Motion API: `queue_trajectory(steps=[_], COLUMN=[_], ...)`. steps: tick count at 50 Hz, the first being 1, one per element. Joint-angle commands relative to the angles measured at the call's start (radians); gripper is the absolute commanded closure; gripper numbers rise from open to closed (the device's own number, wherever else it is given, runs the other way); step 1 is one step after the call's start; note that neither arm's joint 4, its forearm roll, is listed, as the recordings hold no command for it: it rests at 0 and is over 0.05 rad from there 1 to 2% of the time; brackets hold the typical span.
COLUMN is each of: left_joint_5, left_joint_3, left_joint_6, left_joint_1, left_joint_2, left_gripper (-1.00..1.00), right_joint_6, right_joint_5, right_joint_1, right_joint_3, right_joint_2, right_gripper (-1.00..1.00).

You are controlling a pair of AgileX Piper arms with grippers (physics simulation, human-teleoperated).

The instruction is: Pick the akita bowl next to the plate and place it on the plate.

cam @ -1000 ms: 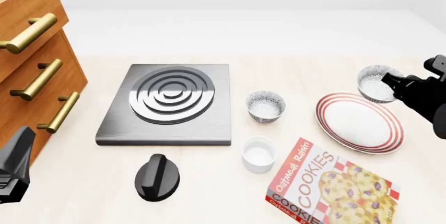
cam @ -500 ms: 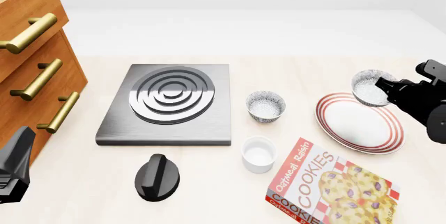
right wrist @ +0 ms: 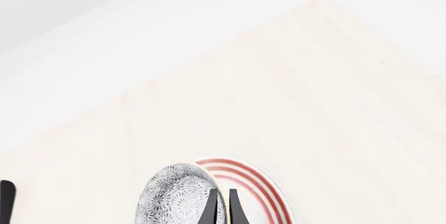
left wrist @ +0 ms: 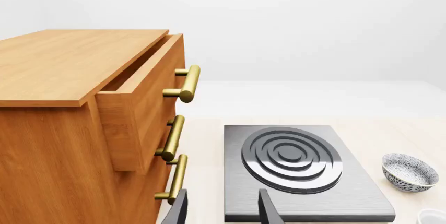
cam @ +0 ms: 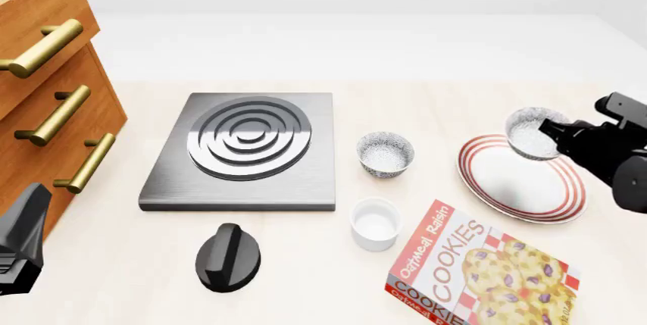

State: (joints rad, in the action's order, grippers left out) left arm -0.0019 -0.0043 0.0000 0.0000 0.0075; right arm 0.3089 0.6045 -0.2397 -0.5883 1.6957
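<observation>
Nearest me on the pale wooden surface (cam: 303,279) lies the red cookie box printed with oatmeal raisin cookies (cam: 477,272), just in front of the large flat white plate with thin red rings around its rim (cam: 522,179), and off to the left sits a black round knob (cam: 229,257). My left jaws (left wrist: 221,211) hang spread with nothing between them, low by the wooden drawer cabinet with brass handles (cam: 51,90). A plain white straight-sided cup (cam: 375,223) stands between the box and a second speckled bowl (cam: 386,153), which rests beside the plate's left edge. Left of that twin is the dark metal burner slab with concentric silver rings (cam: 242,149). My right jaws (cam: 551,132) pinch the rim of the black-and-white speckled akita bowl (cam: 532,133), tilted and lifted over the plate's far edge; in the right wrist view the fingers (right wrist: 211,208) sit close together on its wall, the plate's red rings just behind.
</observation>
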Motion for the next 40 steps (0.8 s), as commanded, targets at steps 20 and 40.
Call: queue_trajectory(steps=[20, 40], left_joint_5=[0.000, 0.000], left_joint_3=[0.000, 0.000], left_joint_6=[0.000, 0.000], left_joint_1=[0.000, 0.000], left_joint_2=[0.000, 0.000], left_gripper=[-1.00, -1.00], right_joint_6=[-0.014, -0.028], right_joint_5=[0.039, 0.061], right_joint_1=[0.017, 0.026], right_joint_3=[0.003, 0.010], right_joint_2=[0.058, 0.084], right_gripper=[1.00, 1.00])
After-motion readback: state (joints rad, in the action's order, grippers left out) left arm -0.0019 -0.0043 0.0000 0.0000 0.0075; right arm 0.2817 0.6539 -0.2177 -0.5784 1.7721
